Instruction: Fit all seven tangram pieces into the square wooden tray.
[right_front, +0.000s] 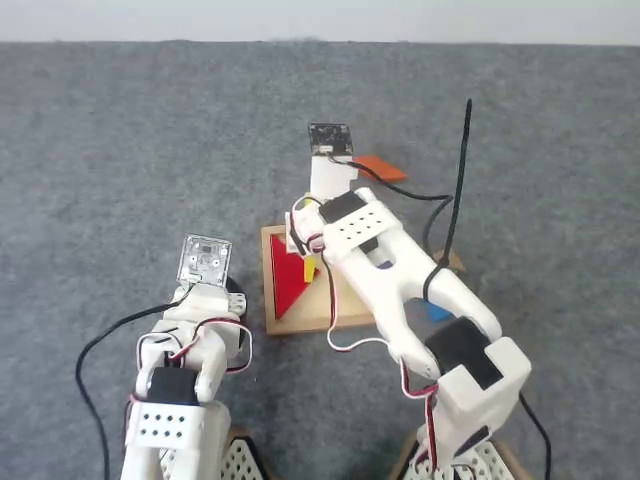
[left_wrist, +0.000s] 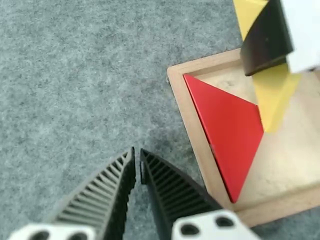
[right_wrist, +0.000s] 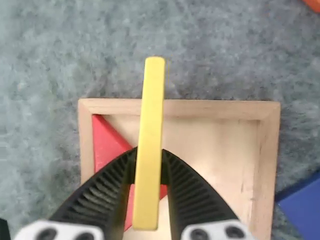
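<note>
I grip the yellow piece (right_wrist: 153, 95) edge-up in right hand (right_wrist: 148, 155) over tray (right_wrist: 200, 106), for lowering; left hand (left_wrist: 137, 155) clenched, empty, aside.

The red triangle (right_wrist: 106, 142) fills one side of the tray (right_wrist: 180, 107); the yellow piece (right_wrist: 151, 115) overhangs the tray.

Yellow piece (right_wrist: 150, 145), red triangle (left_wrist: 225, 135)

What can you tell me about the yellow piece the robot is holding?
The yellow piece is flat and smooth, like painted wood. It stands on edge, pinched in the right gripper, over the wooden tray. One pointed corner aims down near the red triangle. Whether it touches the tray cannot be told.
</note>
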